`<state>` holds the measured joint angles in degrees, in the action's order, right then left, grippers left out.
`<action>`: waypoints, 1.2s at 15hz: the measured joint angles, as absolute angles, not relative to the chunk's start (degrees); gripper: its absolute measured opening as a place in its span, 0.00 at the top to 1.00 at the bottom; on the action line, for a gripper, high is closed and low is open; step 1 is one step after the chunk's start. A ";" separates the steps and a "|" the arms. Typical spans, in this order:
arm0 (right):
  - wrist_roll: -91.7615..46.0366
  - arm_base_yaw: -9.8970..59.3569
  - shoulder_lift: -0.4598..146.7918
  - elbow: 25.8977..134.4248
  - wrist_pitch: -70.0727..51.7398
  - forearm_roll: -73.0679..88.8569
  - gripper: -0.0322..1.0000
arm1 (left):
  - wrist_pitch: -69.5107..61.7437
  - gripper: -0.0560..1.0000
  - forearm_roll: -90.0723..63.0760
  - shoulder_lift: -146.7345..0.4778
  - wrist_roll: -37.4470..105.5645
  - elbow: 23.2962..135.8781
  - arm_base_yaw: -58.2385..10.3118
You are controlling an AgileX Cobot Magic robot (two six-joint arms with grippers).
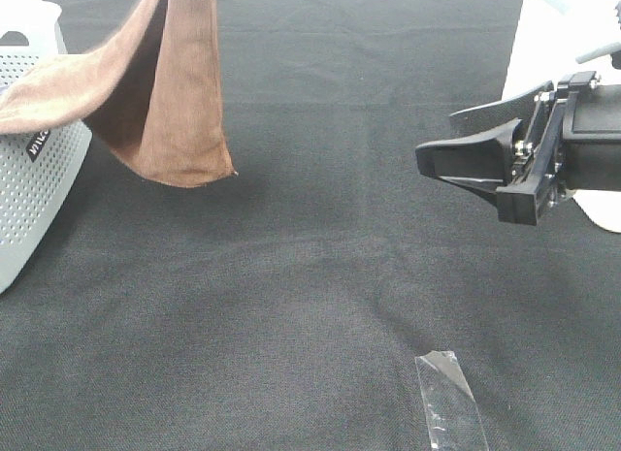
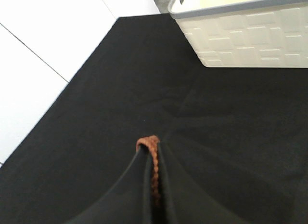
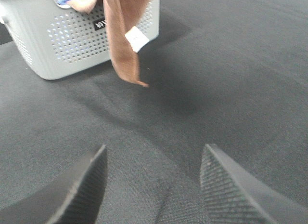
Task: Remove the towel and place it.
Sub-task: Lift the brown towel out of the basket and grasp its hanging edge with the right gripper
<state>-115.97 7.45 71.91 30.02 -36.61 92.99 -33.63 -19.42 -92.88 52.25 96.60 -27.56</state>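
The rust-brown towel (image 1: 165,82) hangs from above the top of the exterior view. One end trails over the grey perforated basket (image 1: 29,179) at the left, and its lowest corner hangs well above the black cloth. In the left wrist view my left gripper (image 2: 152,150) is shut on the towel's stitched hem (image 2: 154,171), high above the table. My right gripper (image 1: 427,160) is open and empty at the right, well apart from the towel. The right wrist view shows its fingers (image 3: 86,185) spread, with the towel (image 3: 122,36) and basket (image 3: 57,41) ahead.
The black table cloth (image 1: 310,276) covers the table. A clear strip of tape (image 1: 451,402) lies near the front. A white brick-patterned bin (image 2: 250,36) stands at the table's far right and shows as a white shape (image 1: 548,34) behind my right arm.
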 joint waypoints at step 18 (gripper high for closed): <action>-129.89 7.45 107.26 50.71 -50.02 99.69 0.43 | -33.12 0.95 -19.54 -92.88 54.72 96.60 -27.56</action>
<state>-129.89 7.45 107.26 50.71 -50.02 99.69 -33.12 -19.54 -92.88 54.72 96.60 -27.56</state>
